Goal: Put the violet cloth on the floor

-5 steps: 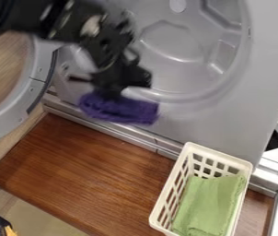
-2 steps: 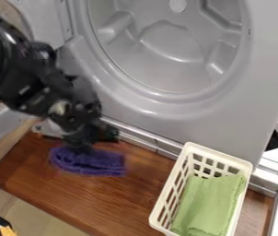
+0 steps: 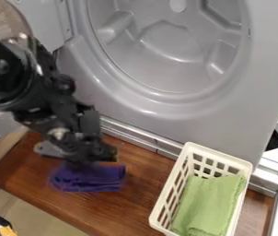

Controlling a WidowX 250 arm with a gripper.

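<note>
- Gripper hung over the left part of the brown wooden board, arm in from the upper left; fingers clamped on the violet cloth.
- Violet cloth: bunched beneath the gripper, between the board's far edge, by the machine, and its near edge. Could not tell whether its underside touched the wood.
- Change, first frame to second: cloth went from in front of the machine's lower front, below the round opening, to over the board, leftward and lower in view.
- Change, second frame to this one: gripper and cloth had moved together again, lower in view, toward the board's near edge; a shorter shift than the first.
- Cream basket had kept its place at the board's right end, near the machine; green cloth lay inside, same as before.
</note>
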